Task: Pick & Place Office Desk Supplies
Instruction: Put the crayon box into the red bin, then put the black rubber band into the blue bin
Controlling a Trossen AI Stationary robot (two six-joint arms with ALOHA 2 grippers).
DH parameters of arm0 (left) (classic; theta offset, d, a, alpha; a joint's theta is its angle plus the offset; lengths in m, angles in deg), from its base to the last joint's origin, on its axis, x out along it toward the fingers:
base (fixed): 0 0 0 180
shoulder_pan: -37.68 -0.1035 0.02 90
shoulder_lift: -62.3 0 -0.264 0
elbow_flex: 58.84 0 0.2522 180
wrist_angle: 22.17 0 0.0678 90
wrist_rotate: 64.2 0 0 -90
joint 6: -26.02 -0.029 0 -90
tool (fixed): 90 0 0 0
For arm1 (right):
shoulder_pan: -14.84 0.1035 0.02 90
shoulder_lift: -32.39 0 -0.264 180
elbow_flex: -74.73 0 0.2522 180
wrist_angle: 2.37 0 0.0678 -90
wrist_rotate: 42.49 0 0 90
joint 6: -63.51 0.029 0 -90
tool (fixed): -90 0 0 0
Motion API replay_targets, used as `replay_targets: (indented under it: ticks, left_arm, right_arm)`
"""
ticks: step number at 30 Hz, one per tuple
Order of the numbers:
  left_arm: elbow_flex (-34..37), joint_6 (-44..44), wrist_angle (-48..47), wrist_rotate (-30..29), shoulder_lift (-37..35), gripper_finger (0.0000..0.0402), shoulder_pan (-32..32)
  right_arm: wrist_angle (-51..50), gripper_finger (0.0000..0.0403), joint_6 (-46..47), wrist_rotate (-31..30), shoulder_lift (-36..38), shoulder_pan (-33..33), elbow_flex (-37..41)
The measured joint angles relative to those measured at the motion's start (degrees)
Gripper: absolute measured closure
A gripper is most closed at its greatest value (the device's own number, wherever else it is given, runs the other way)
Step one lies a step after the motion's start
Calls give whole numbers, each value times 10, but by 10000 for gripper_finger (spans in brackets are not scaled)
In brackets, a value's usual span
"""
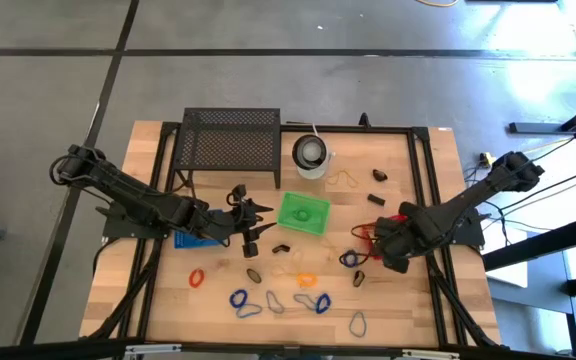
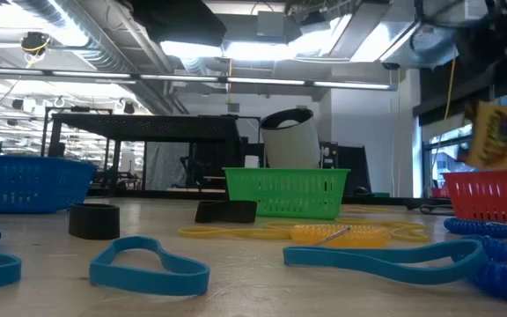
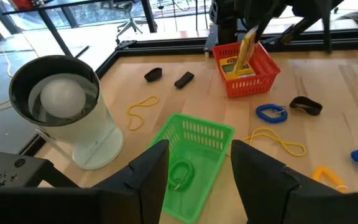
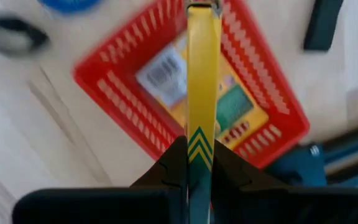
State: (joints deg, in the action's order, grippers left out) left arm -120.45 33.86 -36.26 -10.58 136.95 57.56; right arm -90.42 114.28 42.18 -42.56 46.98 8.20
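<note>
My right gripper [image 1: 380, 242] [image 4: 199, 155] is shut on a yellow crayon box [image 4: 202, 74] [image 2: 500, 132] above the red basket [image 4: 272, 93] [image 1: 368, 238]. A second yellow box [image 4: 229, 106] lies flat inside that basket. My left gripper [image 1: 260, 222] [image 3: 194, 180] is open and touches nothing; it hovers by the green basket [image 3: 194, 155] [image 1: 303, 213], which holds a green loop [image 3: 180, 174]. Blue [image 1: 239, 298], orange [image 1: 306, 279], red [image 1: 196, 277] and grey [image 1: 358, 323] loops lie on the near half of the table. Black clips [image 1: 378, 175] lie farther back. My right gripper pinches the yellow crayon box between its two fingers, one on each broad face, at the box's upper end [image 4: 199, 146]. The fingers come from above, pointing down. The box hangs roughly upright below them, lifted clear, its lower end over the red basket.
A white round lamp [image 1: 311, 155] and a black mesh rack [image 1: 230, 140] stand at the far edge. A blue basket [image 1: 190, 240] sits under my left arm. A yellow rubber band [image 1: 343, 178] lies right of the lamp. Black frame rails [image 1: 423, 180] run along the table's sides.
</note>
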Motion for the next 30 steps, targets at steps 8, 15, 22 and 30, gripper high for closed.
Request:
replay_targets:
  ticks: [8,15,22,30]
  left_arm:
    - [0,0,0,0,0,233,0]
    - [0,0,-3,13,0,233,0]
    - [0,0,-4,18,0,233,0]
    - [0,0,-4,19,0,233,0]
  right_arm:
    - [-4,339,-18,28,-32,0,0]
    - [-1,310,-17,12,-32,0,0]
    - [-1,284,-3,-21,-32,0,0]
    - [-1,258,5,-34,-32,0,0]
